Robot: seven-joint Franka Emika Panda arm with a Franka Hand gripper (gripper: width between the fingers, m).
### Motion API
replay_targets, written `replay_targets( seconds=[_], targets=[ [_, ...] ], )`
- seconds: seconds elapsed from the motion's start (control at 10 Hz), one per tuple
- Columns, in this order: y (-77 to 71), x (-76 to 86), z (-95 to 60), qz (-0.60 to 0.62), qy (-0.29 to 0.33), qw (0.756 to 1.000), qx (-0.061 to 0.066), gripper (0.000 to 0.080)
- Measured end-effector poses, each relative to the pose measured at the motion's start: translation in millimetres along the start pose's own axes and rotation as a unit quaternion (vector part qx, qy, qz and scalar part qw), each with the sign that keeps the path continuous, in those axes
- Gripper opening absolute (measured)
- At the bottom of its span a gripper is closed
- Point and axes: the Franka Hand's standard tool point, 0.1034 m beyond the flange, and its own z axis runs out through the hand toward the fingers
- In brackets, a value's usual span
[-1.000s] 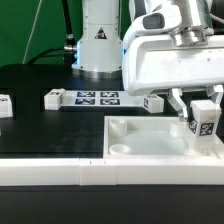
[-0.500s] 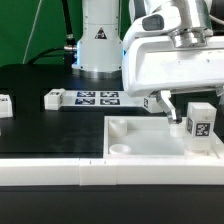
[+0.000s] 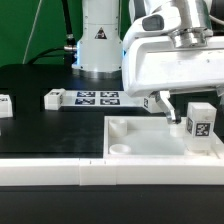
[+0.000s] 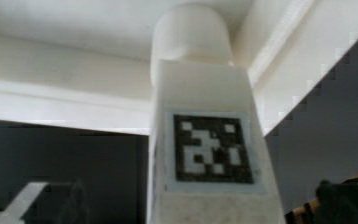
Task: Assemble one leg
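leg [image 3: 201, 122] stands upright on the white tabletop [image 3: 140, 150], near its edge at the exterior view's right. gripper [image 4: 190, 198] is open: fingers [image 3: 171, 108] flank the leg, clear of it, no contact seen.

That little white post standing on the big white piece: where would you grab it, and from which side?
Take the leg by its two flat side faces, probably coming straight down from above. It stands upright on the tabletop with its sides exposed, and flat parallel faces suit two fingers.
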Motion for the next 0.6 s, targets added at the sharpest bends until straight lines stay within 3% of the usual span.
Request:
replay_targets(
  seconds=[0.2,0.6],
  targets=[
    [4.6,12.9,-13.0,0.001,-0.004,1.0,0.0,0.0649],
    [-0.2,9.4,-12.9,0.0,-0.048,0.999,0.011,0.0649]
  ],
)
